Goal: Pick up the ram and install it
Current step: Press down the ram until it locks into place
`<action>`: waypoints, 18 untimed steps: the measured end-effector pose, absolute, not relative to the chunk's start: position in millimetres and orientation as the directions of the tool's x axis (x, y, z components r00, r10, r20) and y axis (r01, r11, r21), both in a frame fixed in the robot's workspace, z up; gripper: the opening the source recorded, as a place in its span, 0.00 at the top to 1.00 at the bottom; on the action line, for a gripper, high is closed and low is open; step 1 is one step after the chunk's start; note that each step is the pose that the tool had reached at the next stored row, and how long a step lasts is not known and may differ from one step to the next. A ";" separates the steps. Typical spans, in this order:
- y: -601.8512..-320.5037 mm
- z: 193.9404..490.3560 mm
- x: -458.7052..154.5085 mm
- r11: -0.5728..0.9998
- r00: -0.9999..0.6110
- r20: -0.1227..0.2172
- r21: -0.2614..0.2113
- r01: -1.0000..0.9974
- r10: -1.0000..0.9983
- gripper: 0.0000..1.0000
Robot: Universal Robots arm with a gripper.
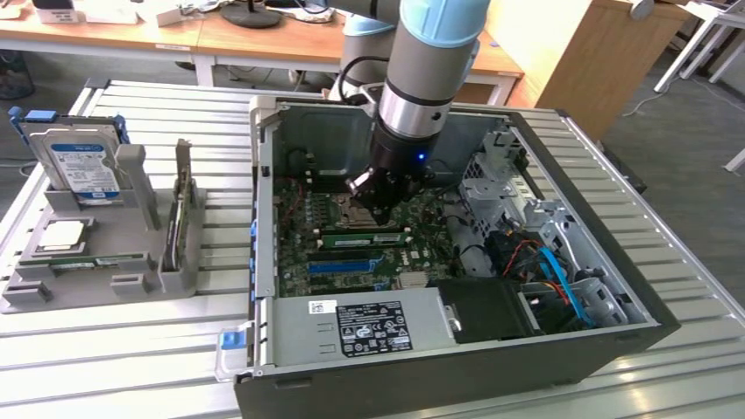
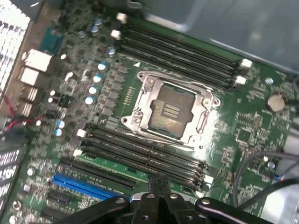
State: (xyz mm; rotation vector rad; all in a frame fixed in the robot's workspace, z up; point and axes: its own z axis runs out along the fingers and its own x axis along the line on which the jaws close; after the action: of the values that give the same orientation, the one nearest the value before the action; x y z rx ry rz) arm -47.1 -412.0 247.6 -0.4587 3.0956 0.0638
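Green and flat, the ram [image 1: 365, 237] lies seated in a black slot on the motherboard [image 2: 252, 135] inside the open computer case [image 1: 605, 288], just below the metal processor socket [image 2: 170, 109]. Directly above it, the gripper [image 1: 375, 205] has its fingers [image 2: 156, 185] clenched together, grasping nothing, tips at the ram's top edge.
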 end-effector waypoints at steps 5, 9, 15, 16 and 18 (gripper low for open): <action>-412.0 247.6 -47.1 0.974 -0.975 -0.017 0.038 -0.222 -0.222 0.89; -412.1 247.6 -47.1 0.986 -0.987 -0.017 0.038 -0.162 -0.162 0.89; -412.1 247.6 -47.2 0.997 -0.998 -0.017 0.038 -0.065 -0.064 0.89; -412.1 247.6 -47.2 0.998 -0.999 -0.017 0.038 -0.049 -0.049 0.89; -412.1 247.6 -47.2 0.999 -1.000 -0.017 0.038 -0.017 -0.017 0.89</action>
State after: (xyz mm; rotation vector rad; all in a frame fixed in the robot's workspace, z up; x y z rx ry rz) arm -47.2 -412.1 247.6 -0.0268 3.1239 0.0602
